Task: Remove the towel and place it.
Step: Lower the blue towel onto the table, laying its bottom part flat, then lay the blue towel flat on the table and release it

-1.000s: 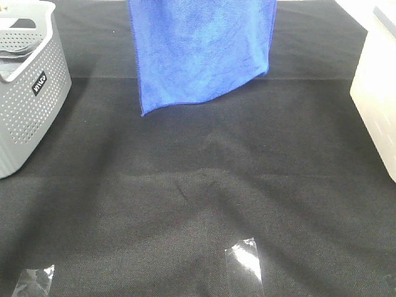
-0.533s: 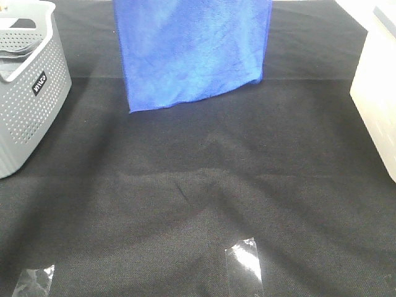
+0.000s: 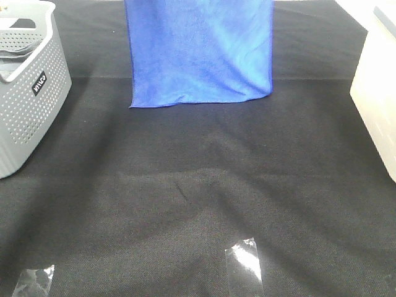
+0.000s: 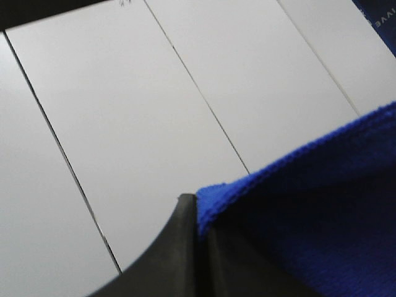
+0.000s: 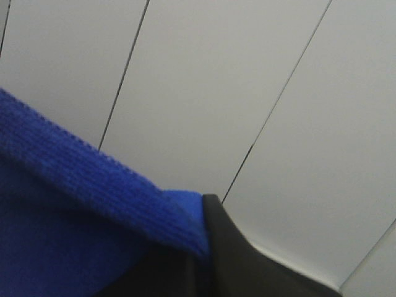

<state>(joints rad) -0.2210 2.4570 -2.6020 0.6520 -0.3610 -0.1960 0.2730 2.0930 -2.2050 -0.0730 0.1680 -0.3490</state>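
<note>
The royal-blue towel (image 3: 199, 52) hangs as a flat sheet above the far middle of the black table cloth (image 3: 198, 198), its lower edge nearly level and its top beyond the exterior view. Both grippers are outside that view. In the left wrist view, my left gripper (image 4: 197, 213) is shut on one upper corner of the towel (image 4: 322, 204), with blue cloth pinched between its black fingers. My right gripper (image 5: 201, 247) is shut on the other upper corner of the towel (image 5: 80, 216) in the right wrist view. Behind both grippers lie white panels.
A grey perforated basket (image 3: 28, 93) stands at the left edge of the table. A white bin (image 3: 377, 93) sits at the right edge. Two strips of clear tape (image 3: 244, 263) lie on the cloth near the front edge.
The hanging towel has swung: its lower edge, slanted down to the left a second ago, now hangs almost level, and its right corner has dropped lower.
</note>
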